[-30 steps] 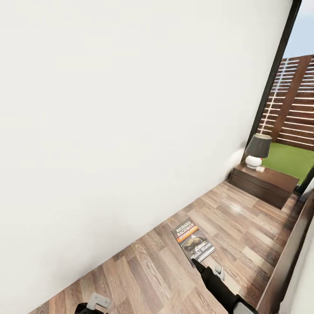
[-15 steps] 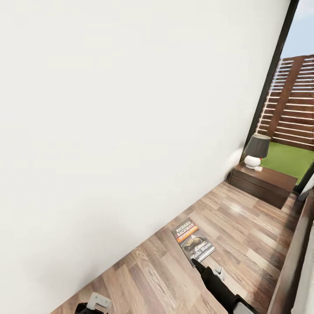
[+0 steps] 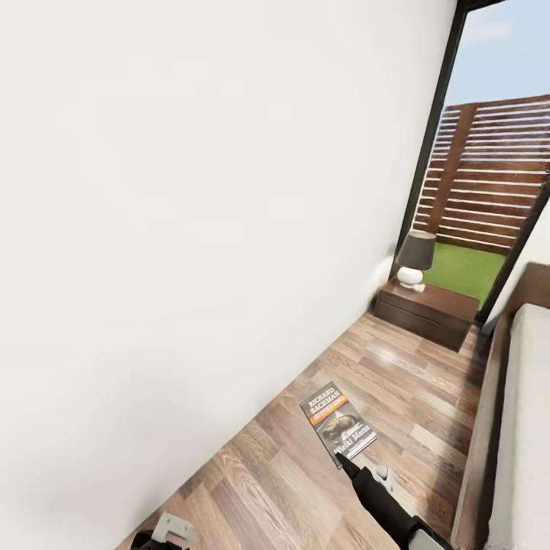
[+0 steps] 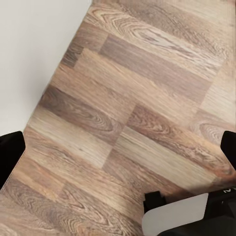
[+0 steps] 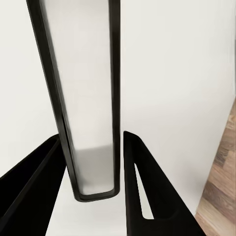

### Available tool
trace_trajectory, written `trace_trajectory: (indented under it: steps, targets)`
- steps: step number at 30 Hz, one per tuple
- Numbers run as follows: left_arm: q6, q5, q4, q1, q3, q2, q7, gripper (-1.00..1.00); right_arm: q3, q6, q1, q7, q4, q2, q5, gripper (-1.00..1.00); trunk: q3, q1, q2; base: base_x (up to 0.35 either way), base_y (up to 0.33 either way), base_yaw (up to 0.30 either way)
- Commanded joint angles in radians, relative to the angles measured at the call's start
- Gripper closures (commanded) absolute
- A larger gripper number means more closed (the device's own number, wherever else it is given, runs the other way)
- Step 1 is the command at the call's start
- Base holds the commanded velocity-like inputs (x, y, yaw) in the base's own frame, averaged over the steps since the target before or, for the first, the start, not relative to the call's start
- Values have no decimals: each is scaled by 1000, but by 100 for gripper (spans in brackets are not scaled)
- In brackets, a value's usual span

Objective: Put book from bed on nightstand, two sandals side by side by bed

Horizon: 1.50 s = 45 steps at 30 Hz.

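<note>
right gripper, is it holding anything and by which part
The right gripper holds the book, fingers clamped on opposite faces at its near bottom edge, seen edge-on in the right wrist view.

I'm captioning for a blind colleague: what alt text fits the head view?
The right gripper holds a paperback book by its edge above the wood-plank floor, beside a white wall. Ahead, a dark nightstand with a lamp stands beneath a window; the bed runs along the right.

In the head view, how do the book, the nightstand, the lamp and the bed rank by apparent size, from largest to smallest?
1. Bed, though cut by the picture edge.
2. Nightstand.
3. Book, close to the nightstand in apparent size; it is nearer the camera, so this order is unsure.
4. Lamp.
</note>
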Motion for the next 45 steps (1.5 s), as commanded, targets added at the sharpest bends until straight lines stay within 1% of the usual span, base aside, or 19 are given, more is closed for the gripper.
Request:
trace_trajectory:
  steps: [1, 9, 14, 27, 45]
  targets:
    - [5, -10, -3, 0, -1, 1, -3, -100, 6, 10, -1, 3, 1, 0, -11, 100, -2, 1, -2, 131, 198, -271]
    - [5, -10, -3, 0, -1, 1, -3, -100, 6, 10, -1, 3, 1, -1, -11, 100, -2, 1, -2, 144, 201, -272]
    - [5, -10, -3, 1, -1, 1, -3, -100, 6, 10, -1, 3, 1, -1, -11, 100, -2, 1, -2, 129, 88, -273]
    - [5, -10, -3, 1, -1, 1, -3, -100, 6, 10, -1, 3, 1, 0, -11, 100, -2, 1, -2, 83, 15, -273]
    - [5, -10, -3, 1, -1, 1, -3, -100, 6, 9, -1, 3, 0, 1, -11, 100, -2, 1, -2, 8, 1, -272]
